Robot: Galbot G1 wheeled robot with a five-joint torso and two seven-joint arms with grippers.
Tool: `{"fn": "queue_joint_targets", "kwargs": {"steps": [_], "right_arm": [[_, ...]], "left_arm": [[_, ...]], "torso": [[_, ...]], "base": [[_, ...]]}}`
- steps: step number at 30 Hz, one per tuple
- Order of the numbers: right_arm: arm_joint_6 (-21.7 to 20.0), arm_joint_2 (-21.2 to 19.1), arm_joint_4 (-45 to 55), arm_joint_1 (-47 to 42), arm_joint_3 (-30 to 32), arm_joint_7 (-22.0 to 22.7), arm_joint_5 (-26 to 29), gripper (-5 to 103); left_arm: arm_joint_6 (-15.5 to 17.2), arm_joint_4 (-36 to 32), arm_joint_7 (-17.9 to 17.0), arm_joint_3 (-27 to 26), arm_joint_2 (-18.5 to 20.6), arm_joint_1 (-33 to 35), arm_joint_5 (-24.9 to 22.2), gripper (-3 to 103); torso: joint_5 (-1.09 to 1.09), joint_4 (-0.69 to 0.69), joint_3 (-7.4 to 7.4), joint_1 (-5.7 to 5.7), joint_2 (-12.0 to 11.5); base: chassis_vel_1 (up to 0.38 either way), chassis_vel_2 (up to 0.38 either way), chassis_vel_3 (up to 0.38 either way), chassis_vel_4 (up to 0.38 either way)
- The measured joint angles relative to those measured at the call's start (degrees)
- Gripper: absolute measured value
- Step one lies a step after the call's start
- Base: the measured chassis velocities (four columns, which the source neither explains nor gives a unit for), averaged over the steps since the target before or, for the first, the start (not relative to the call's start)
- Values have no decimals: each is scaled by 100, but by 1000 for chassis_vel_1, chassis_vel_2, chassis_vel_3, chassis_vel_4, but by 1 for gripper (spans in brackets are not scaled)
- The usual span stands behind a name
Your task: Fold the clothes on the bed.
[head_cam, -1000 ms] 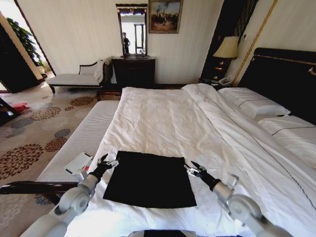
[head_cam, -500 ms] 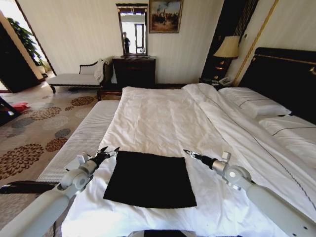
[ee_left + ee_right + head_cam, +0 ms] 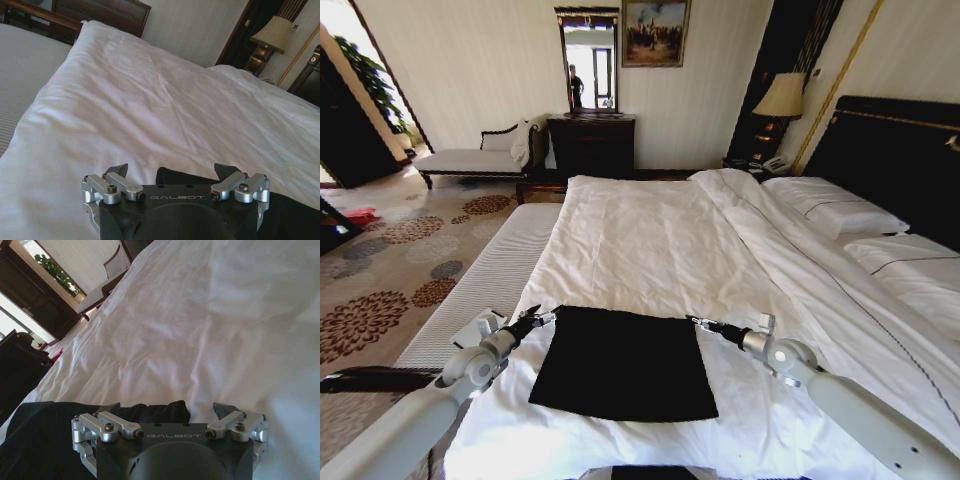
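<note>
Since half a second ago both arms have dipped toward the far edge of the black T-shirt (image 3: 625, 363), which lies as a flat rectangle in the lower middle of the head view on the white bed (image 3: 650, 240). The left gripper (image 3: 542, 316) sits at the shirt's upper left corner, the right gripper (image 3: 698, 322) at its upper right, each with fingers apart, so a grasp of both corners looks close. Beyond, a patterned carpet (image 3: 390, 270) fills the left, a lamp (image 3: 781, 97) stands upper right
</note>
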Motion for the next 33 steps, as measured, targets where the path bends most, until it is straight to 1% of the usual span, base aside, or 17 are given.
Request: {"fn": "queue_joint_targets", "kwargs": {"steps": [5, 6, 10, 11, 12, 14, 18, 19, 20, 23, 24, 25, 27, 29, 30, 32, 33], "right_arm": [[-1, 1, 31, 10, -35, -9, -24, 100], [-1, 14, 20, 67, -96, -8, -27, 100], [-1, 26, -11, 118, -159, -4, -33, 101], [-1, 32, -37, 144, -204, 0, -52, 93], [-1, 32, -52, 150, -229, 1, -69, 93], [0, 32, -75, 163, -259, 2, -85, 86], [12, 27, -147, 227, -356, 6, -109, 82], [21, 29, -161, 245, -381, 13, -114, 77], [21, 29, -161, 245, -381, 13, -114, 77], [33, 42, -160, 251, -392, 24, -116, 61], [34, 42, -156, 251, -392, 24, -116, 61], [37, 42, -149, 247, -392, 25, -120, 50], [38, 41, -147, 242, -392, 25, -124, 50], [43, 39, -134, 219, -391, 26, -146, 39], [43, 39, -134, 219, -391, 26, -146, 39], [47, 37, -116, 187, -374, 27, -171, 29], [51, 36, -104, 160, -351, 27, -183, 29]], "left_arm": [[98, -121, -30, -11, 4, 20, -302, 99], [157, -172, -52, -12, 23, 17, -464, 99], [223, -210, -73, -21, 48, 4, -639, 99], [295, -228, -94, -27, 64, -13, -812, 99], [334, -229, -106, -30, 69, -24, -899, 99], [393, -225, -127, -33, 71, -45, -1031, 99], [502, -147, -207, -46, 32, -95, -1276, 99], [536, -120, -236, -56, 16, -111, -1368, 99], [536, -120, -236, -56, 16, -111, -1368, 99], [597, -76, -273, -74, 5, -132, -1494, 99], [606, -64, -278, -74, 5, -135, -1511, 99], [636, -23, -288, -76, -1, -149, -1543, 99], [648, 9, -290, -76, -13, -162, -1557, 99], [668, 76, -300, -76, -47, -186, -1569, 99], [668, 76, -300, -76, -47, -186, -1569, 99], [682, 97, -301, -75, -57, -191, -1582, 99], [688, 103, -301, -74, -57, -194, -1595, 99]], "torso": [[1, -1, 0, 0, 0], [1, -2, 0, 0, 1], [2, -1, 0, 0, 1], [2, 0, 0, 0, 0], [1, 0, 0, 0, 0], [2, -1, 0, 0, 0], [1, -1, 0, 0, 0], [0, -1, 0, 0, 0], [0, -1, 0, 0, 0], [1, -1, 0, 0, 0], [1, -1, 0, 0, 0], [2, -1, 0, 0, 0], [2, -1, 0, 0, 1], [1, -1, 0, 0, 0], [1, -1, 0, 0, 0], [1, -1, 0, 0, 0], [1, -1, 0, 0, 0]], "base": [[0, 0, 0, 0], [0, 0, 0, 0], [0, 0, 0, 0], [0, 0, 0, 0], [0, 0, 0, 0], [0, 0, 0, 0], [0, 0, 0, 0], [0, 0, 0, 0], [0, 0, 0, 0], [0, 0, 0, 0], [0, 0, 0, 0], [0, 0, 0, 0], [0, 0, 0, 0], [0, 0, 0, 0], [0, 0, 0, 0], [0, 0, 0, 0], [0, 0, 0, 0]]}}
